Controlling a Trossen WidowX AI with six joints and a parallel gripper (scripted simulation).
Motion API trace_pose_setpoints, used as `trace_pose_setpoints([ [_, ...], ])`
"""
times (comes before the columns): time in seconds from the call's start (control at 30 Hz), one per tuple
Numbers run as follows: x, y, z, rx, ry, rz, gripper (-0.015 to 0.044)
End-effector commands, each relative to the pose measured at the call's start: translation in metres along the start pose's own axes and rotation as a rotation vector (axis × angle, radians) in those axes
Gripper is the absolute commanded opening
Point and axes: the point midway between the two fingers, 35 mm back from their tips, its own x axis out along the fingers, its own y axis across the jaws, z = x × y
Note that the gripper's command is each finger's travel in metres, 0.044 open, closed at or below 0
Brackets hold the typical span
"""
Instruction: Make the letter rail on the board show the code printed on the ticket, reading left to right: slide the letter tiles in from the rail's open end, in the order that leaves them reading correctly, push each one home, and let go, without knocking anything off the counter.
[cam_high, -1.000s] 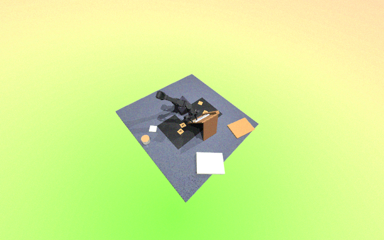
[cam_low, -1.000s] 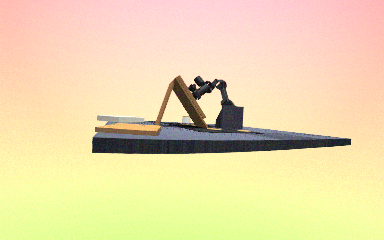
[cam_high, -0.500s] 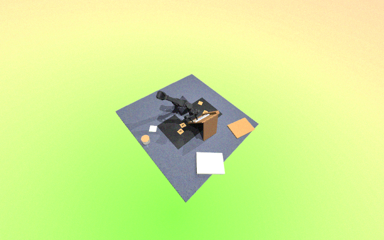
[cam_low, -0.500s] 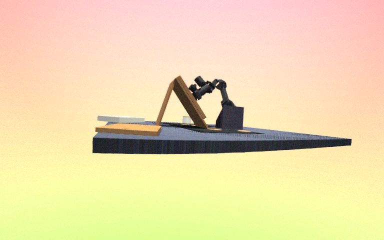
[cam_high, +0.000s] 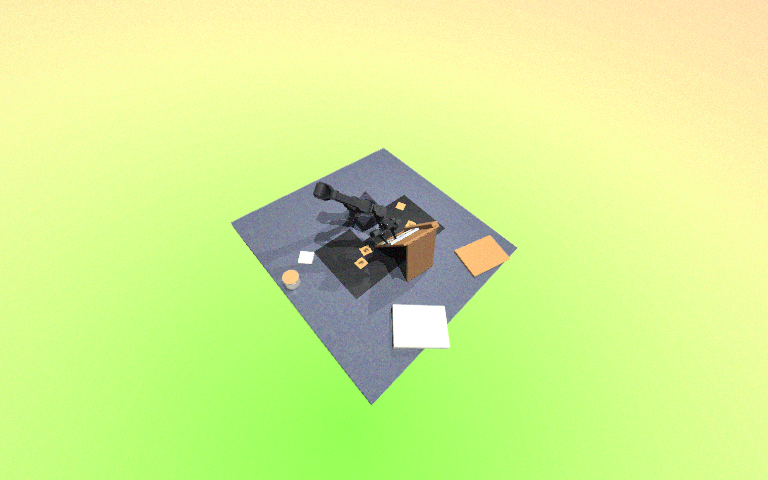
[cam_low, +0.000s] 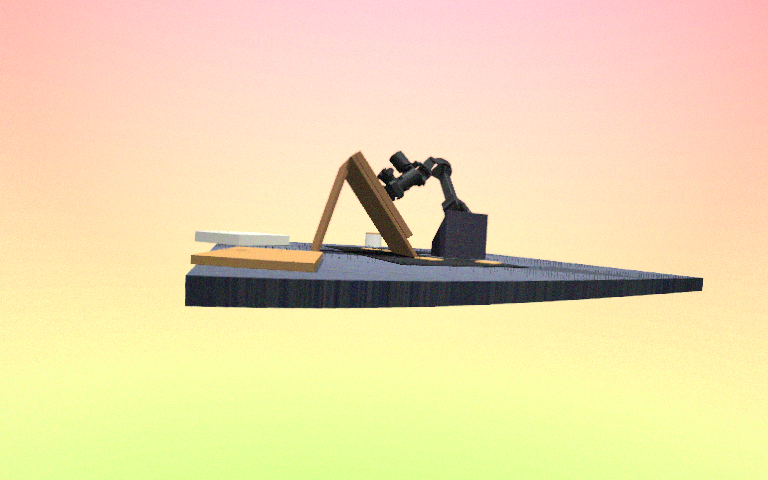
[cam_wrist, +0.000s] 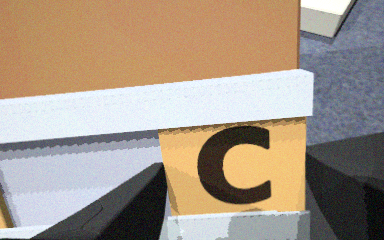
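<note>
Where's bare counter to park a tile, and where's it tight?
Bare counter lies between the jar and the white slab, and behind the arm. Crowded: the dark mat, with loose tiles against the board, where the gripper holds the C tile.

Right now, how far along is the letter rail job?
Done: one tile already sits farther along the rail. In hand: the gripper grips the C tile, just inside the white rail's open end. Left: push it home, release, then the tiles on the dark mat.

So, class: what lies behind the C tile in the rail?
Pale rail backing shows left of the C tile the pincer grips; directly behind the tile is hidden.
</note>
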Motion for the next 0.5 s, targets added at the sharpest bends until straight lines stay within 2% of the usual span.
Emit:
trace_pose_setpoints([
  [0.0,0.0006,0.0026,-0.0002,0.004,0.002,-0.004,0.0],
  [0.47,0.0008,0.0105,-0.0004,0.004,0.002,-0.004,0.0],
])
